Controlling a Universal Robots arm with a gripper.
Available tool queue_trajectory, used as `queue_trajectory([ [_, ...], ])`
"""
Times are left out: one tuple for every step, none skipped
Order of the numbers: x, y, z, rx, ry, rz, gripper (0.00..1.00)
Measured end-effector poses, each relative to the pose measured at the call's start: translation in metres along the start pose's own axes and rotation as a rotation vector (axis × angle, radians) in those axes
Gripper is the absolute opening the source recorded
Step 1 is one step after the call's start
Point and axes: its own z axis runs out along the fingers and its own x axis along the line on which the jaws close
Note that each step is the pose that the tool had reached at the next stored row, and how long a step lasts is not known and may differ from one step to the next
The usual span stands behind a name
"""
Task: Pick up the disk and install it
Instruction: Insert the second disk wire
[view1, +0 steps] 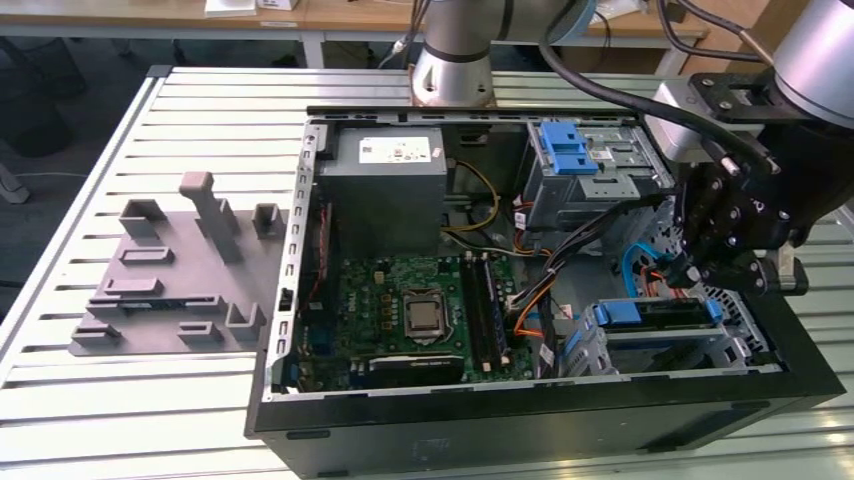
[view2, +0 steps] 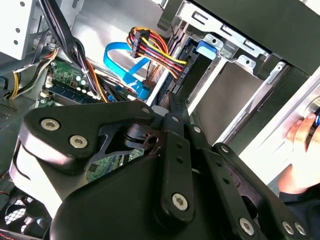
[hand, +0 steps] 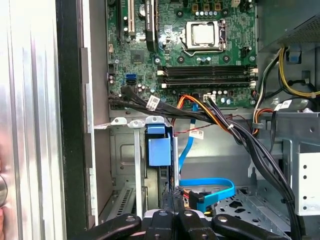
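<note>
Blue-railed disk (view1: 657, 316) sits in its bay, lower right of the exterior view; my hand (hand: 172, 200) hovers above, clenched, empty; any push should stay square.

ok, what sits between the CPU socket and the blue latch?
In the first wrist view: the memory slots, then a bundle of black cables, between CPU socket and blue latch.

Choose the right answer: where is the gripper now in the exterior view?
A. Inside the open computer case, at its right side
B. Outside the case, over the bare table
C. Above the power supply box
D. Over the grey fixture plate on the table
A: in the exterior view the gripper hangs inside the open computer case, near the blue-railed drive bay on the view's right.
</note>
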Motion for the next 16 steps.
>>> queue_trajectory([
  [-0.0001,0.0001,-0.0003,0.0,-0.0005,0.0,0.11],
  [-0.0001,0.0002,-0.0006,0.0,-0.0008,0.0,0.11],
  [-0.0002,0.0003,-0.001,0.0,-0.001,0.0,0.11],
  [-0.0004,0.0003,-0.0014,-0.0001,-0.0014,0.0,0.11],
  [-0.0007,0.0003,-0.0016,-0.0001,-0.0022,0.0,0.11],
  [-0.0009,0.0003,-0.0018,-0.0001,-0.003,0.0,0.11],
  [-0.001,0.0003,-0.002,-0.0002,-0.0041,0.0,0.11],
  [-0.0012,0.0003,-0.0023,-0.0002,-0.0048,0.0,0.11],
  [-0.0013,0.0003,-0.0029,-0.0002,-0.0051,0.0,0.11],
  [-0.0015,0.0003,-0.0037,-0.0003,-0.0053,0.0,0.11],
  [-0.0017,0.0003,-0.0043,-0.0003,-0.0057,0.0,0.11],
  [-0.002,0.0003,-0.0048,-0.0003,-0.0059,0.0,0.11],
  [-0.0024,0.0003,-0.0054,-0.0002,-0.0058,0.0,0.11],
  [-0.0028,0.0003,-0.0059,-0.0003,-0.0058,0.0,0.11],
  [-0.0031,0.0003,-0.0065,-0.0003,-0.0058,0.0,0.11],
  [-0.0034,0.0003,-0.0074,-0.0003,-0.0056,0.0,0.11],
])
